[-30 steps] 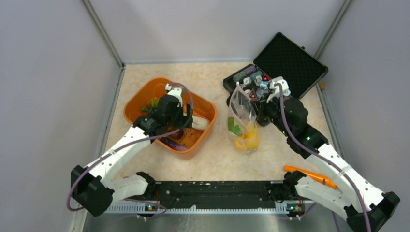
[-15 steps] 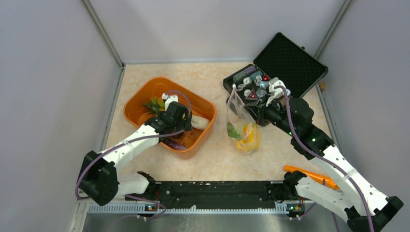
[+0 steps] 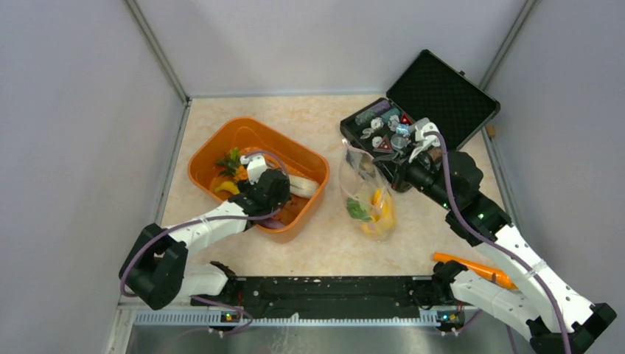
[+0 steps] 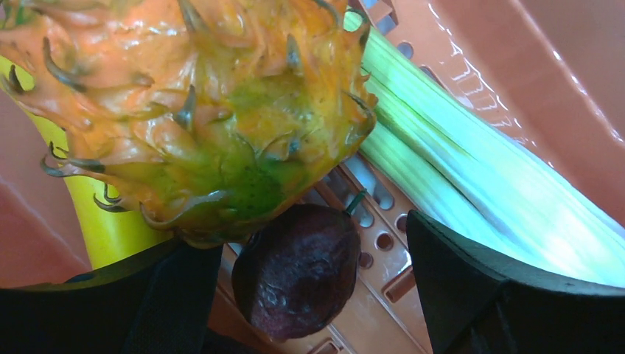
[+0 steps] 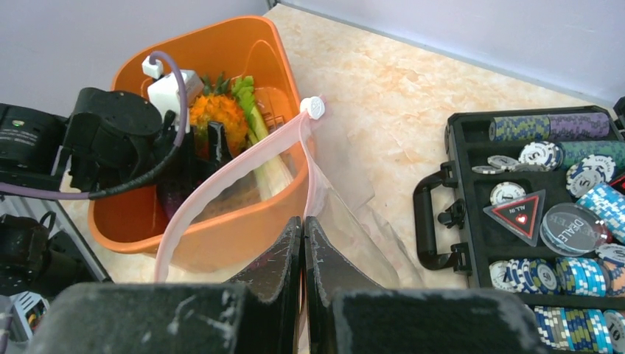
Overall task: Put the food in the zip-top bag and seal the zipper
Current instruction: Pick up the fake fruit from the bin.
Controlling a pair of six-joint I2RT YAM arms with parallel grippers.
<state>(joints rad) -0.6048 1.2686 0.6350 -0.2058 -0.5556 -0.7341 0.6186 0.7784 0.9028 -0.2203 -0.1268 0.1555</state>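
Observation:
My left gripper [image 4: 304, 237] is down in the orange tub and open, one finger on each side of the round dark purple fruit [image 4: 298, 273], which lies on the tub floor. The orange pineapple [image 4: 206, 110], a yellow banana [image 4: 99, 225] and the leafy green-white stalk [image 4: 472, 173] lie just beyond it. In the top view the left gripper [image 3: 267, 193] covers the round fruit. My right gripper [image 5: 303, 247] is shut on the zip-top bag's [image 3: 366, 193] mouth edge and holds it up. The pinkish zipper [image 5: 221, 177] hangs open in a loop. Yellow and green food sits in the bag's bottom.
The orange tub [image 3: 221, 134] stands left of centre. An open black case [image 3: 435, 96] of poker chips [image 5: 582, 214] stands right behind the bag. An orange-handled tool [image 3: 472, 267] lies by the right arm's base. Grey walls close in three sides.
My left gripper has moved toward the near side of the tub and lower, uncovering the pineapple and banana. The bag has shifted a little and its mouth has spread wider.

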